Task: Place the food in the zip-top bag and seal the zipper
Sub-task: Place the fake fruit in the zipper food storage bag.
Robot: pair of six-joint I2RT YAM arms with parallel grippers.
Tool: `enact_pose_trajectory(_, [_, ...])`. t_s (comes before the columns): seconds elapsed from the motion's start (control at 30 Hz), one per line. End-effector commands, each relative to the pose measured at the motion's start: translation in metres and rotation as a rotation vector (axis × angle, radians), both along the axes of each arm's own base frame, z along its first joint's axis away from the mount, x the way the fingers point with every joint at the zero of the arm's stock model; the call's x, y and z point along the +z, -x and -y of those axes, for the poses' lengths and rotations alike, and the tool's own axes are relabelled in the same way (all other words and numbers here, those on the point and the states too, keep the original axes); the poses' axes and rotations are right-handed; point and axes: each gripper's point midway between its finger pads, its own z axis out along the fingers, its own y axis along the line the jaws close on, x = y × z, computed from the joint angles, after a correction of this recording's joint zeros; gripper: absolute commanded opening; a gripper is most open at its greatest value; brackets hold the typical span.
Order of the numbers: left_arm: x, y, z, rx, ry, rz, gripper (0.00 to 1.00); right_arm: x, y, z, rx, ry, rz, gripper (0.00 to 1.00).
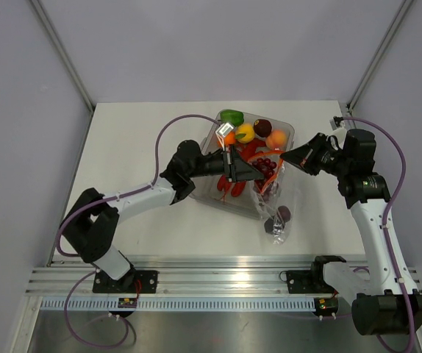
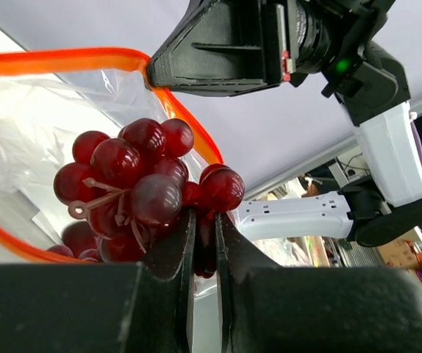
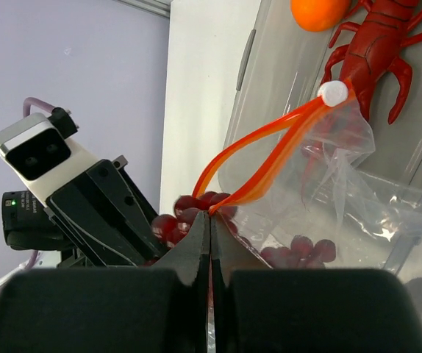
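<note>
My left gripper [image 1: 257, 170] is shut on a bunch of dark red grapes [image 1: 268, 167] and holds it at the open mouth of the clear zip-top bag [image 1: 273, 209]. In the left wrist view the grapes [image 2: 134, 184] sit just above my fingertips, inside the red-orange zipper strip [image 2: 86, 59]. My right gripper [image 1: 285, 156] is shut on the zipper strip [image 3: 270, 151] at the bag's mouth edge and holds it up. A dark plum [image 1: 283, 214] lies in the bag's bottom. The red lobster [image 3: 376, 44] and the orange [image 3: 317, 11] lie in the tray.
The clear-grey tray [image 1: 288, 130] behind the bag holds a green pepper [image 1: 231, 116], a yellow fruit [image 1: 245, 133], a dark plum [image 1: 262, 126] and a peach [image 1: 276, 140]. The two grippers are close, facing each other across the bag's mouth.
</note>
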Motion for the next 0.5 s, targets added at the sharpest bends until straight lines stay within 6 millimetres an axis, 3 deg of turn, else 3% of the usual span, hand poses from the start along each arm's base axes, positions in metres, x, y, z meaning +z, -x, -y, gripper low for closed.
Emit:
enact_pose_trajectory(0.0, [0.014, 0.015, 0.014, -0.096, 0.021, 0.062, 0.00, 0.029, -0.003, -0.002, 0.010, -0.013, 0.103, 0.00])
enact_pose_trajectory(0.1, [-0.002, 0.014, 0.023, -0.113, -0.032, 0.036, 0.00, 0.036, 0.000, -0.004, 0.024, -0.023, 0.118, 0.00])
enact_pose_trajectory(0.23, [-0.019, -0.003, 0.037, -0.060, -0.123, 0.016, 0.00, 0.052, 0.010, -0.009, 0.056, -0.045, 0.156, 0.00])
enact_pose_trajectory(0.33, [-0.024, -0.009, 0.052, -0.037, -0.221, 0.039, 0.46, 0.057, 0.018, -0.010, 0.066, -0.050, 0.165, 0.00])
enact_pose_trajectory(0.37, [-0.024, -0.010, 0.057, -0.023, -0.253, 0.105, 0.75, 0.056, 0.019, -0.009, 0.064, -0.042, 0.164, 0.00])
enact_pose_trajectory(0.47, [-0.010, -0.009, 0.052, -0.003, -0.326, 0.180, 0.98, 0.047, 0.026, -0.006, 0.052, -0.015, 0.143, 0.00])
